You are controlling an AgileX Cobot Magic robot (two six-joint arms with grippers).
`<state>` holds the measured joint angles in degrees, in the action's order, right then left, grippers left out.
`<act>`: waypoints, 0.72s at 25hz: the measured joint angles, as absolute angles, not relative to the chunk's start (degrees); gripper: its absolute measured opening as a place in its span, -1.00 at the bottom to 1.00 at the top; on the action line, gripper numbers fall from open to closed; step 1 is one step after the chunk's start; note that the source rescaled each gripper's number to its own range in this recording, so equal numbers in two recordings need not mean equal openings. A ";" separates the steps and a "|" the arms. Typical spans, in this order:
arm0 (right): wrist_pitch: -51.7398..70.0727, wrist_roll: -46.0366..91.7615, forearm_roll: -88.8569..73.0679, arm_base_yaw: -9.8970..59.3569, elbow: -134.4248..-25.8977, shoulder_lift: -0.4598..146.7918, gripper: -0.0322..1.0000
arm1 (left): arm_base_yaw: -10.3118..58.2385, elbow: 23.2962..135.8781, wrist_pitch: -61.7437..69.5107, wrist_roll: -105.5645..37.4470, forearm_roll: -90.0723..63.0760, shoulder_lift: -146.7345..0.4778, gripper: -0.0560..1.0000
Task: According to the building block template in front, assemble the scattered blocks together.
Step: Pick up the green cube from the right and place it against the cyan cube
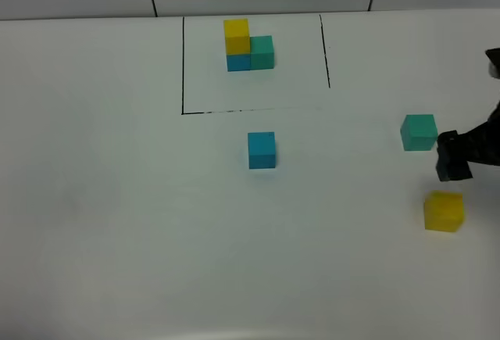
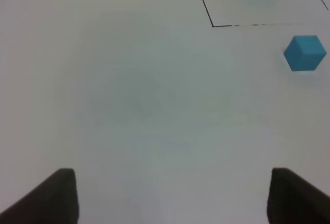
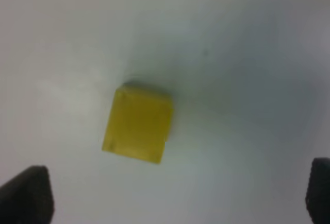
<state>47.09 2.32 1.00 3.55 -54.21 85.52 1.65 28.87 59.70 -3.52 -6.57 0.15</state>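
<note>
Right wrist view: right pincer (image 3: pixel 172 195) spread near yellow cube (image 3: pixel 138 123); left pincer (image 2: pixel 172 198) likewise spread.

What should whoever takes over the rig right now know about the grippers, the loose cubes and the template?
Left gripper: open, empty, over bare table, out of the overhead view.
Right gripper: open, empty, by the yellow cube, between it and the teal-green cube.
Blue cube: alone, just in front of the marked rectangle.
Template: inside that rectangle, yellow on blue, teal-green alongside.
Done: nothing joined; all three loose cubes lie apart.
Left: set teal-green beside blue, then stack yellow on blue.
</note>
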 joint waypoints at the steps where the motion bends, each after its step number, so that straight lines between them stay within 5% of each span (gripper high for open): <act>1: 47.09 2.32 1.15 4.22 -56.11 87.98 1.00 | 1.65 28.87 59.70 -3.52 -6.57 0.15 0.21; 11: 50.67 -6.14 6.31 7.23 -77.11 108.09 1.00 | 1.65 28.87 59.70 -3.46 -6.57 0.15 0.21; 18: 50.96 -6.94 7.29 7.23 -80.91 116.70 0.99 | 1.65 28.87 59.70 -3.51 -6.57 0.15 0.21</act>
<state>50.96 -6.94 7.29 7.23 -80.91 116.70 1.65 28.87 59.70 -3.51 -6.57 0.15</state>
